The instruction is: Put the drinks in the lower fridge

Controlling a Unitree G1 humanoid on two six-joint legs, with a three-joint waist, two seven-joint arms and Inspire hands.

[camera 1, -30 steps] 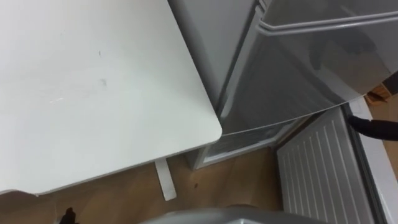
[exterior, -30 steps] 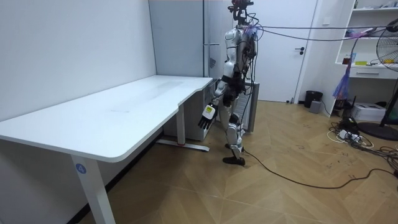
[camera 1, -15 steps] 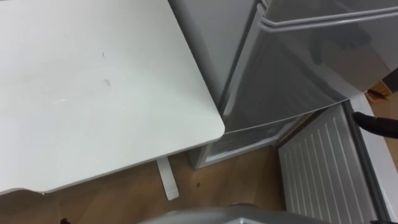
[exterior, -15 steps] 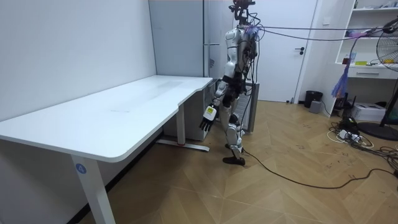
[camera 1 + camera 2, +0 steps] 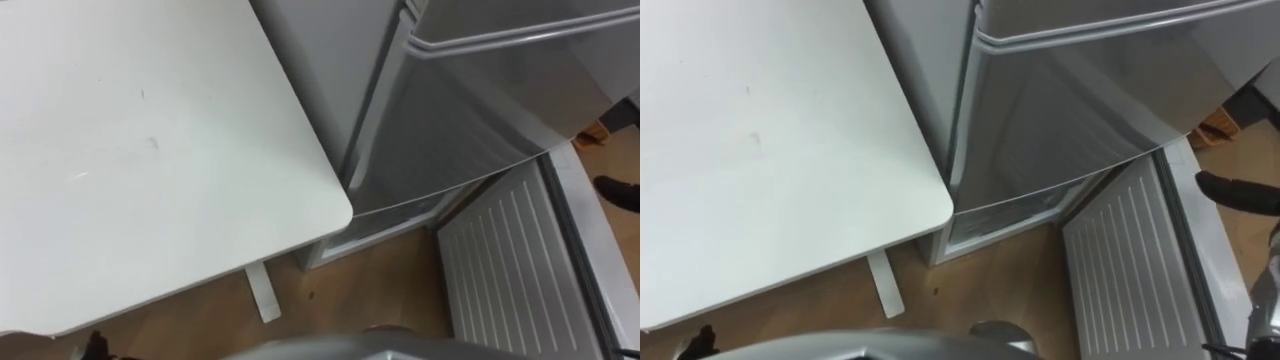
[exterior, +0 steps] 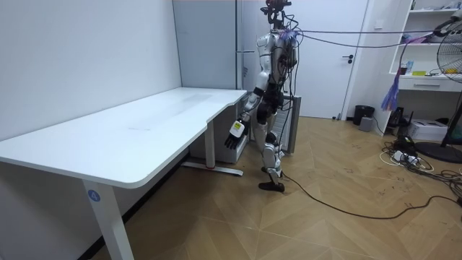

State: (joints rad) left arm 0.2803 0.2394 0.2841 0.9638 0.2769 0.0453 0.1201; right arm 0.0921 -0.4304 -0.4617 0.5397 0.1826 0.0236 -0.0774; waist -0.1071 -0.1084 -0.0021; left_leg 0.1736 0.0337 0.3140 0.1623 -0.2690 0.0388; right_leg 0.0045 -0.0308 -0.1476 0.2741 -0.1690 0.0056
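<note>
Between desk (image 5: 150,150) and grey fridge (image 5: 470,120), the robot is standing; lower door (image 5: 505,265) is hanging open, showing ribbed white lining. Left hand (image 6: 232,136) is dangling empty, fingers loosely straight; right hand (image 5: 1237,190) by the door edge, fingers: cannot tell.

In the room view the robot, standing before the fridge (image 5: 480,110) at the desk's (image 6: 144,130) far end, has shifted its upper body slightly toward the frame's left. Its left hand (image 6: 233,135) has swung out from beside the leg toward the desk and hangs a touch further left. The eye views have slid as a whole, the head's own move. In the left eye view, the dark right hand (image 5: 620,190) has drifted closer to the right edge.
</note>
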